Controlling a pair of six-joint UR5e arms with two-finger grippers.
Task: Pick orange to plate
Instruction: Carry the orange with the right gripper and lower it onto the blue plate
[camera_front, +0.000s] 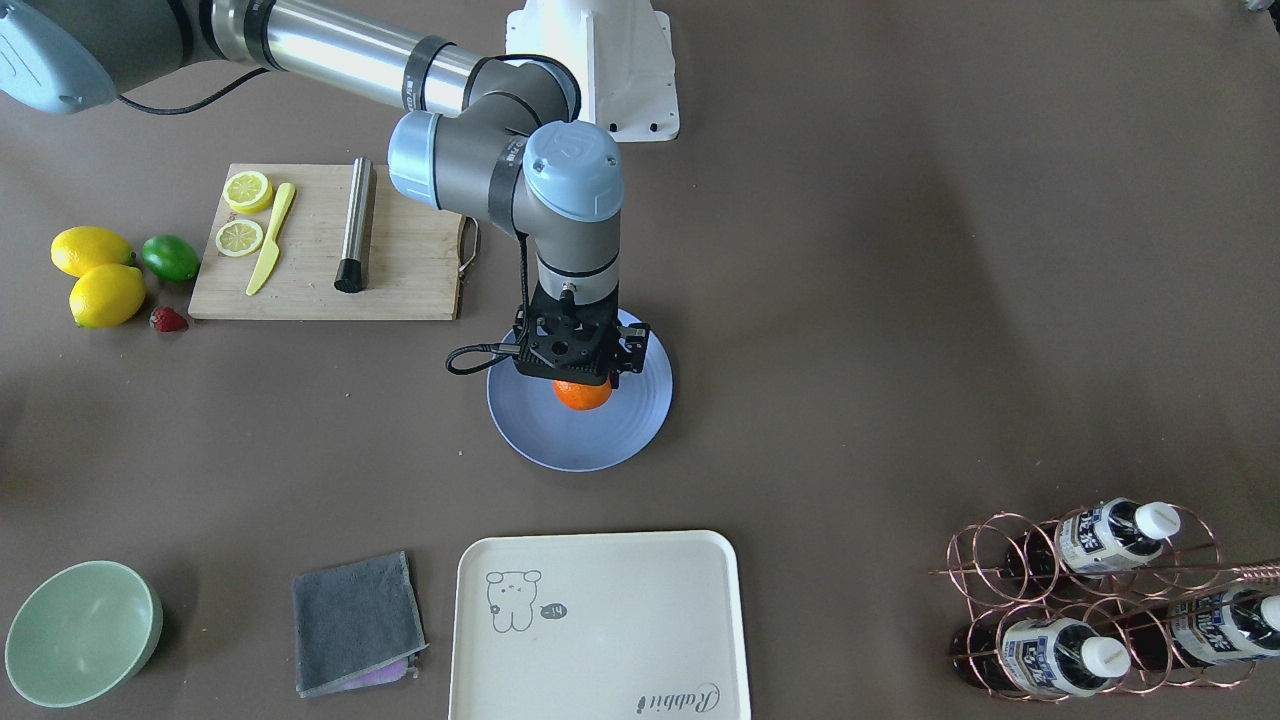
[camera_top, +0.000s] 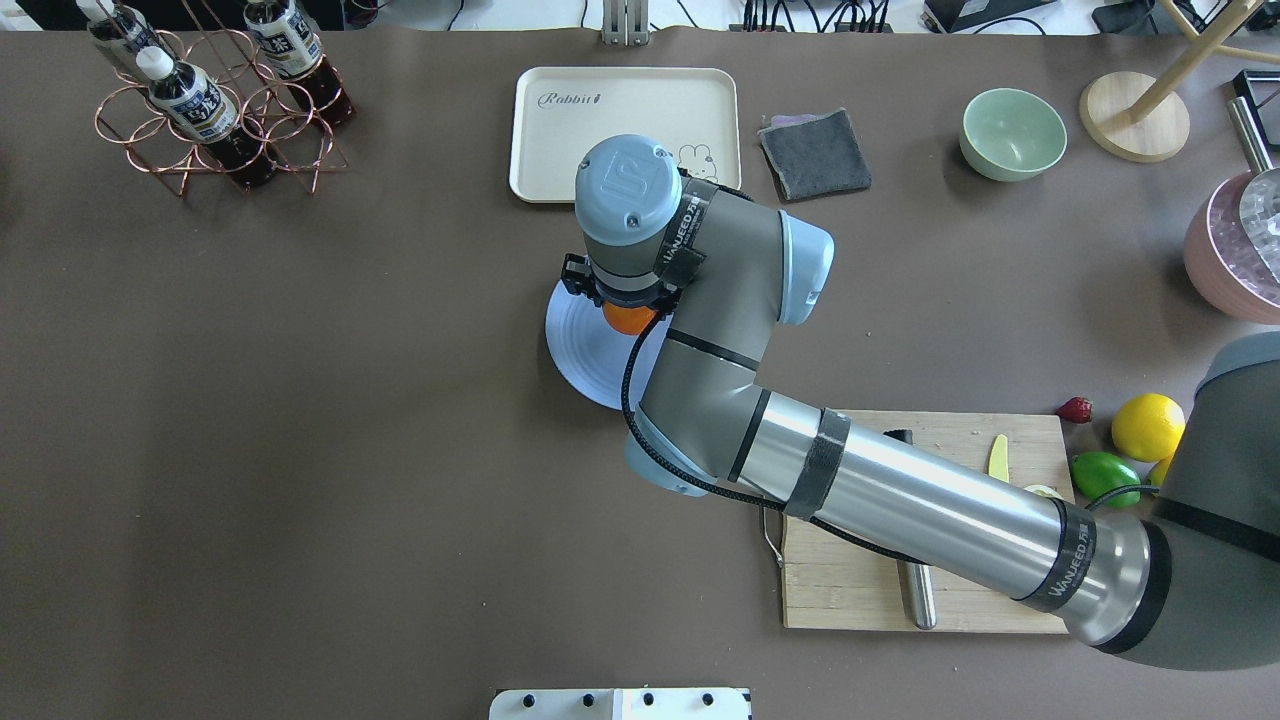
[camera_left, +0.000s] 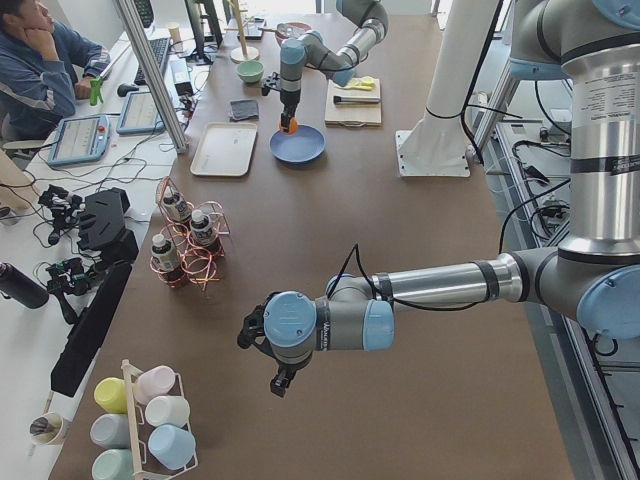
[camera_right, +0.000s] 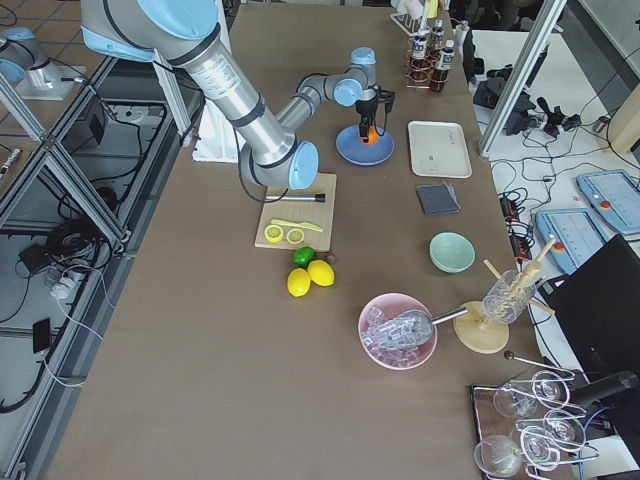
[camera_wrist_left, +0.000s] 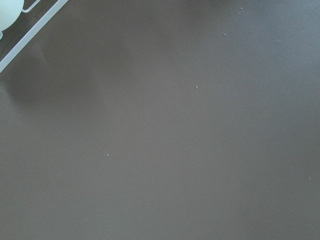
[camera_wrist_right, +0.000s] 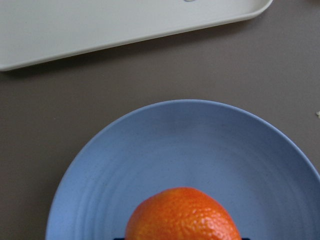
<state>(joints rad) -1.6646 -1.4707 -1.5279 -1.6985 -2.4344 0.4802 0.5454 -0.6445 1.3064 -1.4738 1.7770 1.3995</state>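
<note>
I'm seeing the R gripper (camera_front: 582, 378) pointing straight down and squeezing the orange (camera_front: 582, 395) btw its fingers. The orange is hanging right over the plate (camera_front: 560, 445), near the middle, so I think the next move is just down, no sideways. It's round, so no long side to mind. Can't tell if it's touching the plate. The L gripper (camera_left: 280, 382) is sitting far off; can't tell if it's open or closed.
</note>
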